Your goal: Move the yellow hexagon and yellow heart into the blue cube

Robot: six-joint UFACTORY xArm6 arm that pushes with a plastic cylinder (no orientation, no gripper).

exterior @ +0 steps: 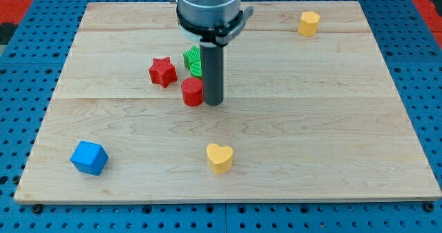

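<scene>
Nothing's home yet: yellow heart (219, 157) and yellow hexagon (309, 23) sit well apart from the blue cube (89, 157). My tip (213, 102) touches the red cylinder (193, 92); I carry no claw, so nothing grips.

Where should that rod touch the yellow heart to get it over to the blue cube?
There is no gripping here, only pushing. My tip should probably meet the yellow heart on the flank facing the view's right, slightly toward the top, since the blue cube lies to the left. Aim at the middle so it doesn't spin away.
</scene>
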